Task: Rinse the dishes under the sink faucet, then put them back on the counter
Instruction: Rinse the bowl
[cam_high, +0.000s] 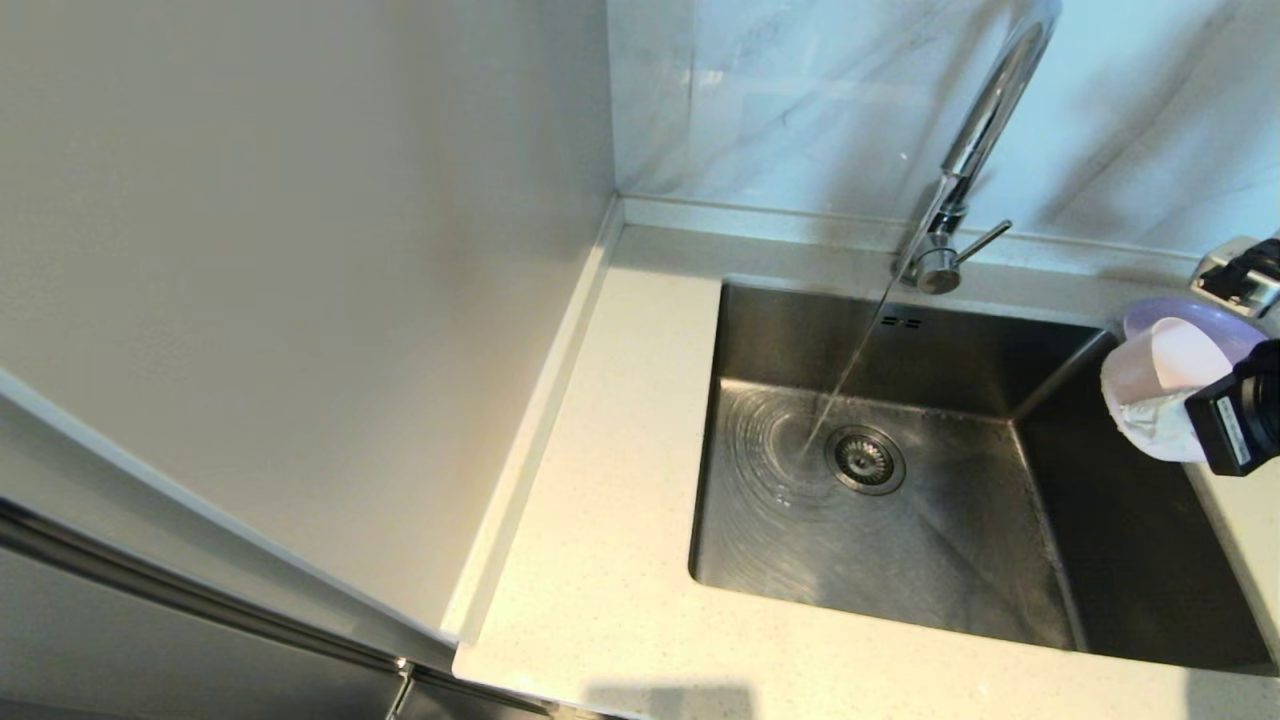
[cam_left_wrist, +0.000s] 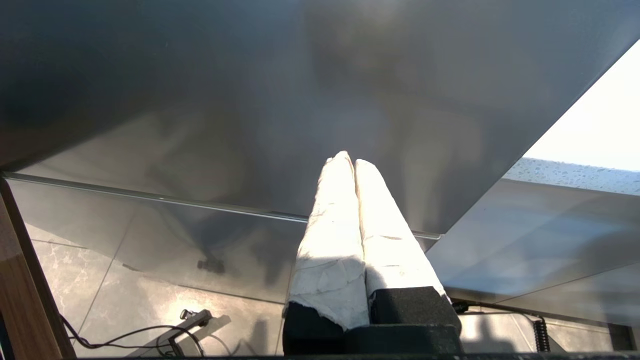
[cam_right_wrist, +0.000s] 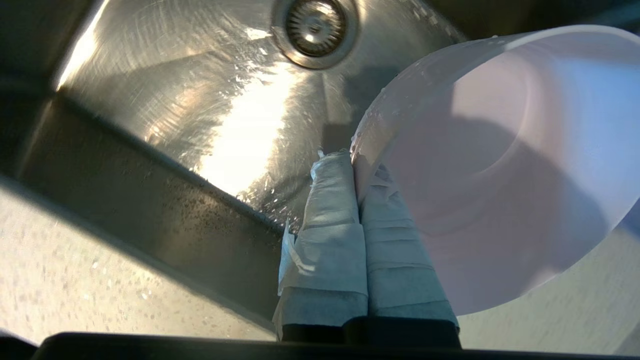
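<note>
Water runs from the chrome sink faucet into the steel sink, landing just left of the drain strainer. My right gripper is at the sink's right edge, shut on the rim of the pale pink-white bowl, which is tilted on its side, opening up and away from the basin. In the right wrist view the taped fingers pinch the bowl's wet wall, one inside and one outside. The lilac plate lies on the counter behind the bowl, mostly hidden. My left gripper is parked above counter level, shut and empty.
The cream speckled counter runs left of and in front of the sink, bounded by a wall on the left. The faucet's side lever points right. The chrome and black object at the far right by the tiles is part of my right arm.
</note>
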